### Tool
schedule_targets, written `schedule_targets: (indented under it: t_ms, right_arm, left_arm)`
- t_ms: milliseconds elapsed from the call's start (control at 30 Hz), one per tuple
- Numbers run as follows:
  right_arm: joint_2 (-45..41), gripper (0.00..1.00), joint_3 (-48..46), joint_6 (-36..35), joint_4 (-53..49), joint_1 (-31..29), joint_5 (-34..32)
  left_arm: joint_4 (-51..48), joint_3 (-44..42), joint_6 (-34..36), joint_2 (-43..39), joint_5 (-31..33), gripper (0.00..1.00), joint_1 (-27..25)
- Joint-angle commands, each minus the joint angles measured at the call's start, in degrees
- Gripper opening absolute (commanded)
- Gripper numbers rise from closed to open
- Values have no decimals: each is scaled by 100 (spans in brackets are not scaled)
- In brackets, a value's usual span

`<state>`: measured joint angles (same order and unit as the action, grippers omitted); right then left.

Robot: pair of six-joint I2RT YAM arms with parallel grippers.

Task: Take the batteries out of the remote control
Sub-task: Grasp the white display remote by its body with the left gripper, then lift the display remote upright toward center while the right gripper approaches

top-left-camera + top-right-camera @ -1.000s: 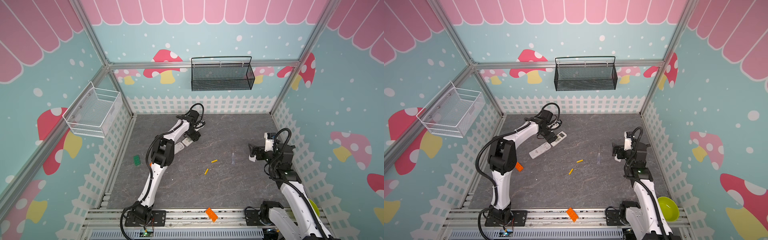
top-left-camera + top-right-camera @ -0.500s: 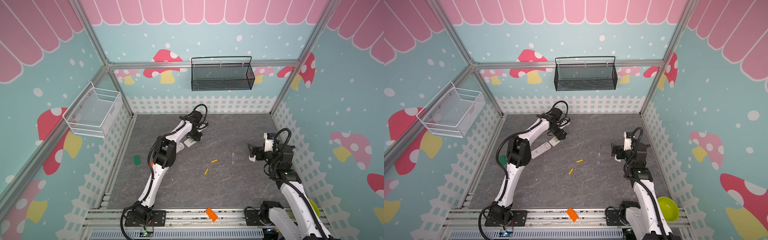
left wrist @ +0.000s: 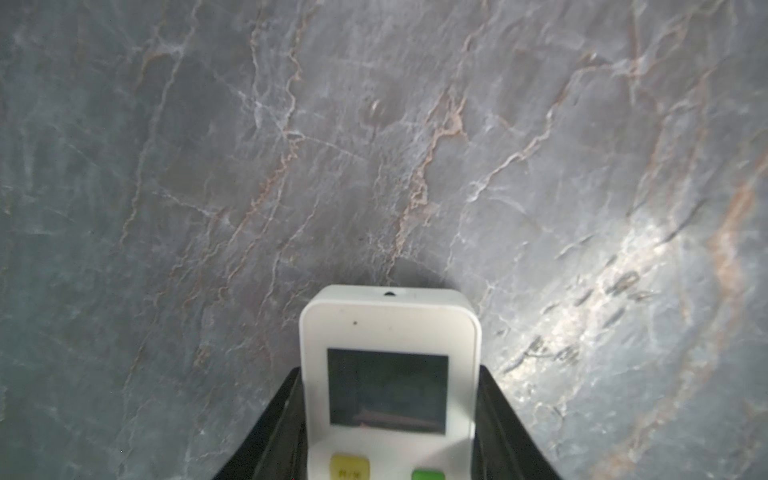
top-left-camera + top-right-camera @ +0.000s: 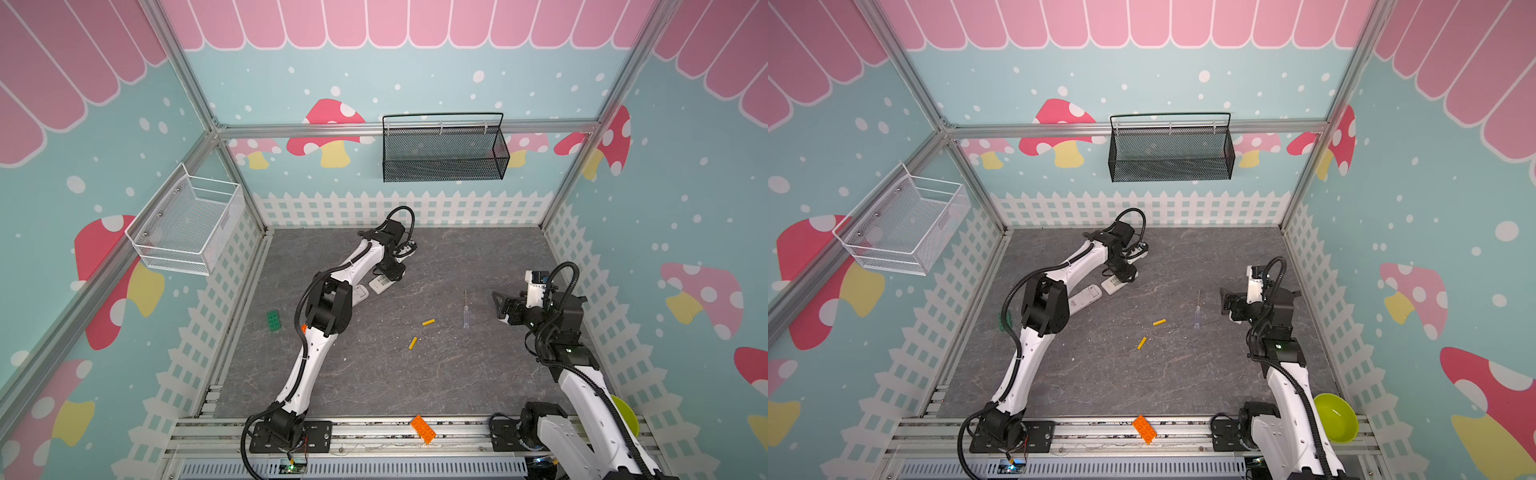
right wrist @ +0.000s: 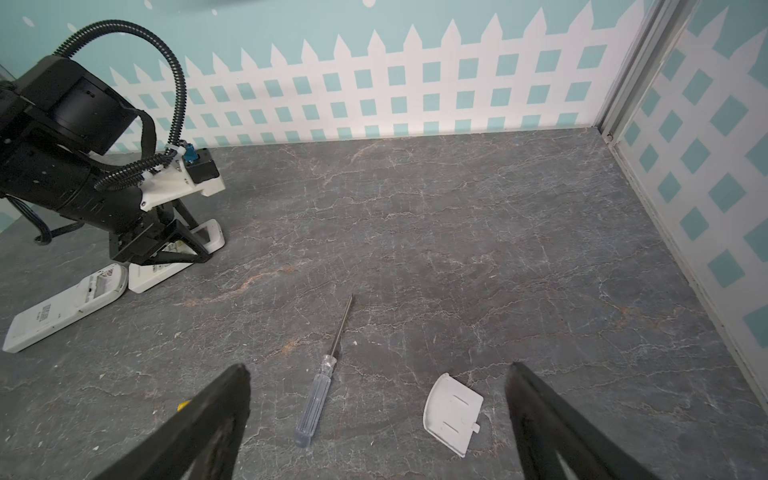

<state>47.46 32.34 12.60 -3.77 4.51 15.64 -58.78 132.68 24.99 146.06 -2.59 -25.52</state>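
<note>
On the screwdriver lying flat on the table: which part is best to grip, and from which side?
Grip the screwdriver by its clear handle, coming from straight above with the jaws closing across the handle's width. It lies flat, so there is no way in from underneath. The handle is its thickest part and nothing touches it, while the shaft looks too thin to hold well.

Teal walls (image 4: 415,75) all round, dotted white, with a pink scalloped awning (image 4: 291,20) across the top of the frame and red mushrooms (image 4: 328,120) painted at upper centre. A white picket fence print (image 4: 457,208) runs along the base, and below it the floor (image 4: 457,374) — dark grey stone look, pale veins. Aluminium frame posts (image 4: 190,83) mark the corners. A black mesh basket (image 4: 444,149) hangs upper centre, a white wire basket (image 4: 187,224) at left. In the left wrist view a soft glare (image 3: 615,282) sits lower right.
</note>
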Motion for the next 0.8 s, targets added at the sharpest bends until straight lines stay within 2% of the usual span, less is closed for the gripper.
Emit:
schedule_targets:
  t_ms: [0,133,300,467,600,667,767]
  right_arm:
    - [-119,93,-197,294,181,23,333]
    - [-89,90,-416,537,526,6,560]
    - [113,89,-513,852,1026,-12,609]
    - [645,89,-150,1289,1315,-20,980]
    - [997,89,-135,1895,1814,-13,1509]
    - [1194,88,-60,2190,2002,-21,1740]
    - [1235,86,-147,2424,2395,-197,1568]
  left_arm:
    - [-160,163,-86,140,-21,38,8]
    - [-147,377,-164,-160,-329,37,-41]
    - [-21,944,-649,-534,-822,33,-41]
    - [695,1082,-1477,-865,-2181,28,96]
    - [1504,950,-1864,-1109,-2839,25,85]
    - [2237,684,-2487,-1306,-2955,23,131]
    - [2824,453,-3234,-1545,-2722,19,130]
